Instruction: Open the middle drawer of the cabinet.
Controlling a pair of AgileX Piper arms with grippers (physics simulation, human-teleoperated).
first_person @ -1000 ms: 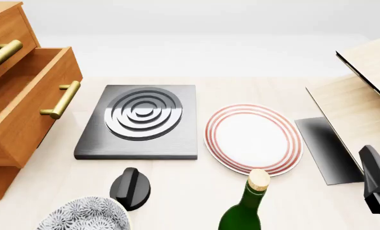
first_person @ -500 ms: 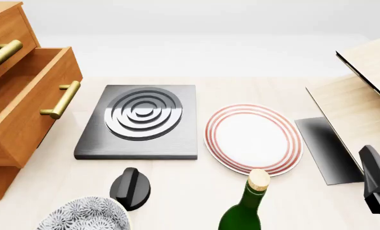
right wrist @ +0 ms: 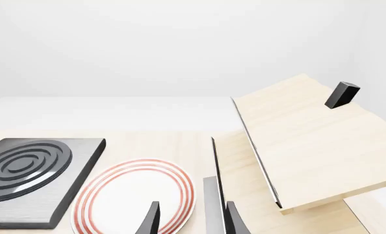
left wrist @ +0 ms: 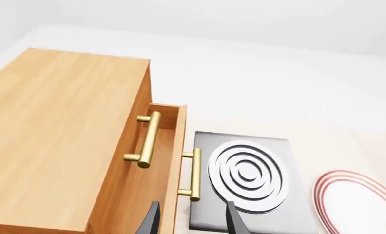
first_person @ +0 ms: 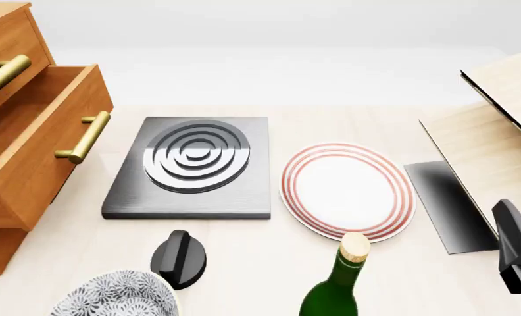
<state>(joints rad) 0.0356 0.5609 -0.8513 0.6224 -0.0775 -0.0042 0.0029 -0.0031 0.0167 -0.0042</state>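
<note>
The orange-brown cabinet stands at the table's left edge. Its middle drawer is pulled out well past the top front, and its brass bar handle is free. The top drawer's handle sits above it on a closed front. In the left wrist view the cabinet is seen from above, with the middle drawer's handle just beyond my left gripper, which is open, empty and touches nothing. My right gripper is open and empty over the plate's edge. Part of the right arm shows at the lower right.
A dark hob slab with concentric rings lies right of the drawer. A red-rimmed white plate, a corked green bottle, a small black knob-like object and a patterned bowl lie nearby. A pale wooden box with a black edge stands at the right.
</note>
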